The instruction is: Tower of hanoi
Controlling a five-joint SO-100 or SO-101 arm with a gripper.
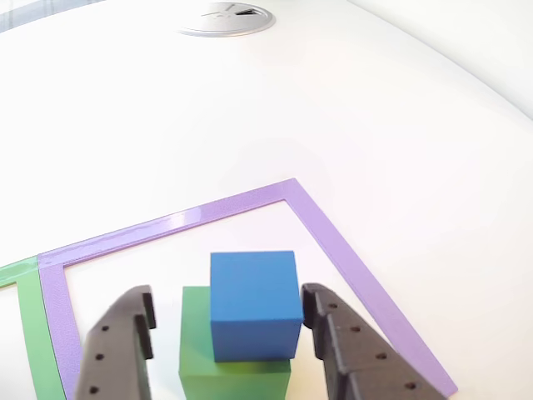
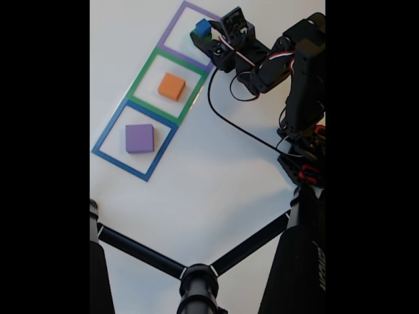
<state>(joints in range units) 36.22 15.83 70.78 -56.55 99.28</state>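
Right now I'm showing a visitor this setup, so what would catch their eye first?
Probably the blue cube stacked on a green block inside the purple tape square, with the open gripper straddling it. Next, the orange block and purple block in their own squares.

no readable text, labels or numbers

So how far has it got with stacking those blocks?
Done: the blue cube sits on the green block inside the purple-taped square. In hand: the open gripper straddles the blue cube, not clamped. Left: the orange block and purple block lie alone in their own squares.
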